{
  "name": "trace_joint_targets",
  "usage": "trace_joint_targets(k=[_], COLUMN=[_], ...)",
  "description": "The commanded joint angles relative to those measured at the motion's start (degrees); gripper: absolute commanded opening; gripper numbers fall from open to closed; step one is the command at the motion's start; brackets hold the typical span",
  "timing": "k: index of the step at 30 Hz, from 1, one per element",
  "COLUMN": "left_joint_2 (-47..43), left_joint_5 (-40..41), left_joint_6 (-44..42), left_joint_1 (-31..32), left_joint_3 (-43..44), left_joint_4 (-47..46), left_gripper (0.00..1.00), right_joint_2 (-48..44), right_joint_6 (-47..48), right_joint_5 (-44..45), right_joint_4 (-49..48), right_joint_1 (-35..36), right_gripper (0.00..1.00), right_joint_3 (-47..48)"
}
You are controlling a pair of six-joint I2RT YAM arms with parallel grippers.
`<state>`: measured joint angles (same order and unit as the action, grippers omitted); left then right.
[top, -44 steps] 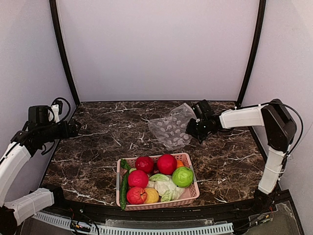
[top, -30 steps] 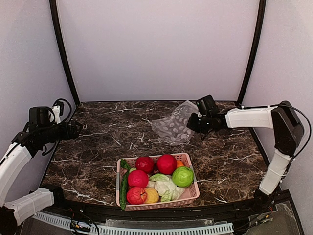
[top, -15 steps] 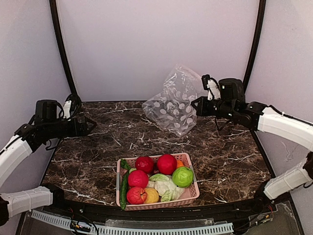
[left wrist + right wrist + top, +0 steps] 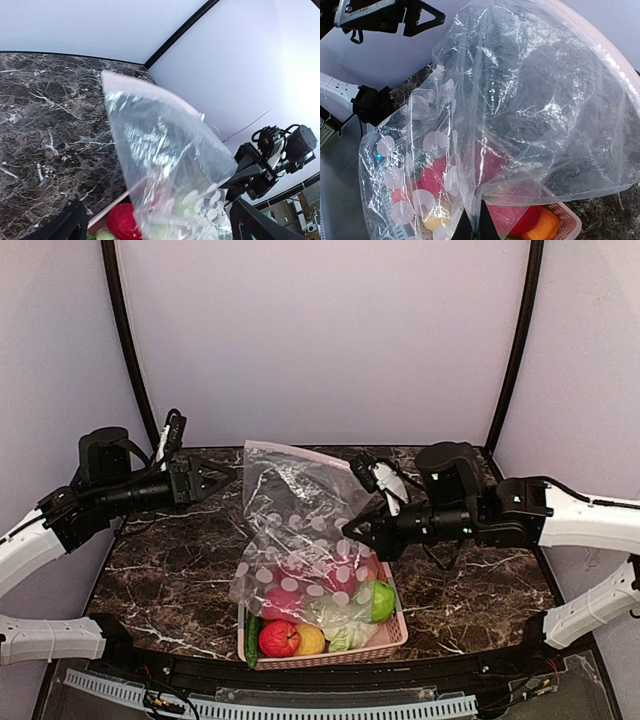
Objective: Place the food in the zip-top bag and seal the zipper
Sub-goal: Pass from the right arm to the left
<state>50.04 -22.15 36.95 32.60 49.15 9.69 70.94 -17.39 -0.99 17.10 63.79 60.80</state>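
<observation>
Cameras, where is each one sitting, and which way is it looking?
Top external: high behind the arms, looking down at the table; left arm and right arm show, zip-top bag held up over the pink basket.
Left wrist: on the left arm, facing right across the table; the open left fingers frame the bottom.
Right wrist: on the right arm, facing left; the right fingers pinch the bag.
Shared: both wrist views see the bag and the opposite arm.

Top view high from rear, looking down; wrist views close, opposed, sharing zip-top bag [image 4: 300, 530].
</observation>
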Motion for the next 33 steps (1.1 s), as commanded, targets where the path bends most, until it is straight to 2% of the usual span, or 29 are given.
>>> trace_joint_targets(k=[1, 10, 16, 22, 33], left_joint_2=[0.6, -3.07, -4.42, -5.61, -4.65], left_joint_5=[-1.86, 0.89, 6.61, 9.15, 3.44], left_joint_6=[6.5, 10.01, 6.5, 5.12, 9.38], left_joint_1=[1.33, 1.33, 1.39, 1.33, 1.33], left_joint_3=[-0.54, -3.84, -1.35, -0.2, -0.89], left_joint_4=[-6.17, -7.24, 3.2, 7.92, -0.08], left_gripper=[1.0, 1.0, 1.0, 1.0, 1.0], right_joint_2=[1.73, 4.41, 3.64, 0.53, -0.64], right_joint_6=[-1.35, -1.9, -2.13, -2.81, -2.7], right_joint_5=[3.12, 3.26, 4.15, 4.64, 2.17], right_joint_4=[-0.02, -2.62, -2.82, -4.67, -5.34], right_joint_1=[5.55, 10.81, 11.64, 11.89, 12.0], right_gripper=[0.0, 0.0, 0.0, 0.0, 0.0], right_joint_3=[0.95, 2.16, 2.38, 0.5, -0.4])
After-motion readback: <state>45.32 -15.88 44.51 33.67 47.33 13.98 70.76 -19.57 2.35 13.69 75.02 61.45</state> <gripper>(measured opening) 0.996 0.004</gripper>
